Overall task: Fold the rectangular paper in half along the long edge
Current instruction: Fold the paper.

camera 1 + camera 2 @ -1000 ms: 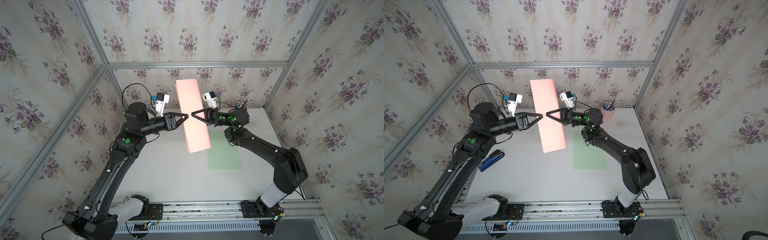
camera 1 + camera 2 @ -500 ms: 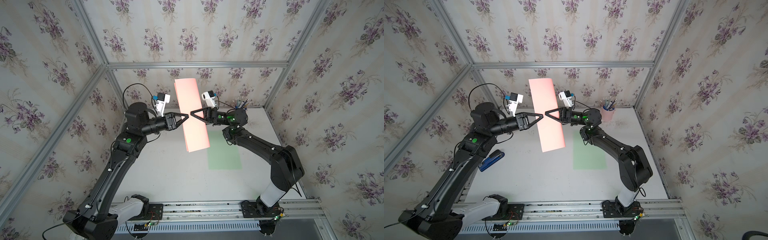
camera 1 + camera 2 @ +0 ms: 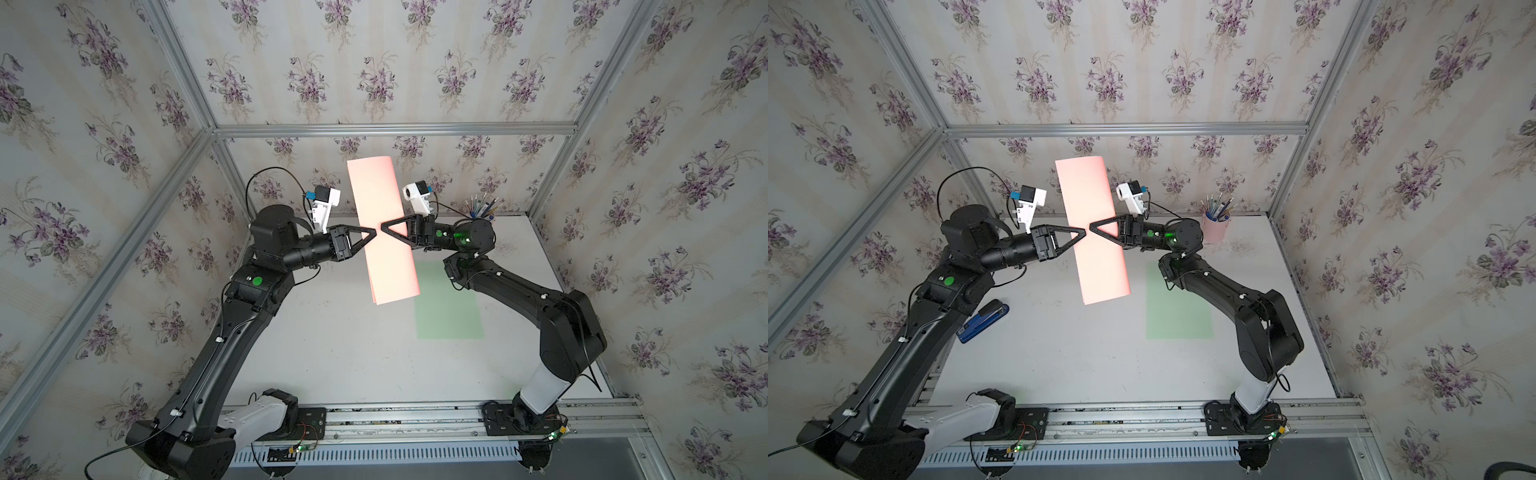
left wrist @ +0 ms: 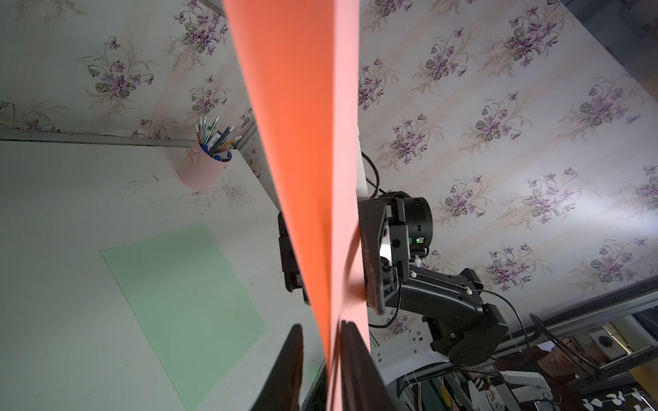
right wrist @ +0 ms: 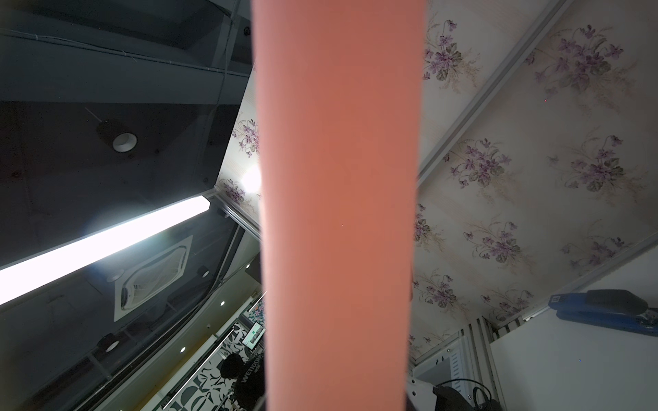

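Paper: the salmon paper [image 3: 384,232] hangs clear of the bench [image 3: 332,357], long edges running up and down. The two claws meet it from opposite sides about midway along its length.
Paper's condition: it is narrow, and a second layer peeps out at its lower corner. I judge it already doubled along the long edge, with the crease left to set. Which edge carries the fold I cannot tell.
Right claw [image 3: 385,229]: part open at the paper's long edge nearest it. The sheet hides its tips in the left wrist view, yet nothing else carries the paper.
Left claw [image 3: 372,234]: straddles the opposite long edge, not clamped. One finger [image 4: 354,363] lies against the sheet and the other [image 4: 290,359] stands off with a gap.
Why held aloft: probably so both layers hang flush and each claw can reach an edge.
Left arm: elbow raised, forearm about level, wrist aimed at the right claw.
Right arm: mirrors it, tips nearly nose to nose.
Green sheet [image 3: 449,307]: flat on the bench below the right claw, untouched.
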You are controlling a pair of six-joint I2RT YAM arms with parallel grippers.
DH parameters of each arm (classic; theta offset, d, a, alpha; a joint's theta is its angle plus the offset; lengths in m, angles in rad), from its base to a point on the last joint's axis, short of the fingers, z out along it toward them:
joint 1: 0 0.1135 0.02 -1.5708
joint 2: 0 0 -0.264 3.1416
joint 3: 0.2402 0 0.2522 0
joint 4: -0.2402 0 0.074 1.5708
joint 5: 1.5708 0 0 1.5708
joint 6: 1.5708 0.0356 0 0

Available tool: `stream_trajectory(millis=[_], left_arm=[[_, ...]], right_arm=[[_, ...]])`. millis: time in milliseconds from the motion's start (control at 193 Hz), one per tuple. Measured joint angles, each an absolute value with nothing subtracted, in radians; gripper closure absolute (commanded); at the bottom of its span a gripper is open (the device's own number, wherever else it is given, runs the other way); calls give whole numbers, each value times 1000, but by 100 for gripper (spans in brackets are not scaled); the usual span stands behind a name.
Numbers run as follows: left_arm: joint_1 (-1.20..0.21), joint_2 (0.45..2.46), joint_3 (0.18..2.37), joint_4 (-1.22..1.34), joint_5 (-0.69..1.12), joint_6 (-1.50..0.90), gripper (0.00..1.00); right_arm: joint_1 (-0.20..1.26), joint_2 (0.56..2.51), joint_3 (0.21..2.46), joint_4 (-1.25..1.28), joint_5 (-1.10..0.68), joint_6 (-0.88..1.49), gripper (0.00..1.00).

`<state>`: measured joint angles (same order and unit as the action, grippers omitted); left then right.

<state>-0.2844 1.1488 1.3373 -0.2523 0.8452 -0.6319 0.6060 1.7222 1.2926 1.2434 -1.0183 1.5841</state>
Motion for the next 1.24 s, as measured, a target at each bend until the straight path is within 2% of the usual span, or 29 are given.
stream_trajectory(millis=[165,408,682,884,1034,1241], left_arm=[[-284,1149,1340,-256,845,-629,87],[-284,1149,1347,-266,844,-621,100],[-284,1148,1348,-272,844,-617,100],[-284,1143,1348,-276,844,-612,100],[-284,1138,1348,-282,844,-606,100],[-284,1138,1346,-289,844,-601,100]], right_arm=[[606,1732,1293,1263,-1021,1598,73],[606,1729,1299,1224,-1034,1573,61],[607,1666,1335,960,-1041,1359,53],[604,1647,1344,764,-1033,1211,54],[601,1629,1352,654,-1023,1117,61],[599,1624,1351,628,-1018,1093,70]])
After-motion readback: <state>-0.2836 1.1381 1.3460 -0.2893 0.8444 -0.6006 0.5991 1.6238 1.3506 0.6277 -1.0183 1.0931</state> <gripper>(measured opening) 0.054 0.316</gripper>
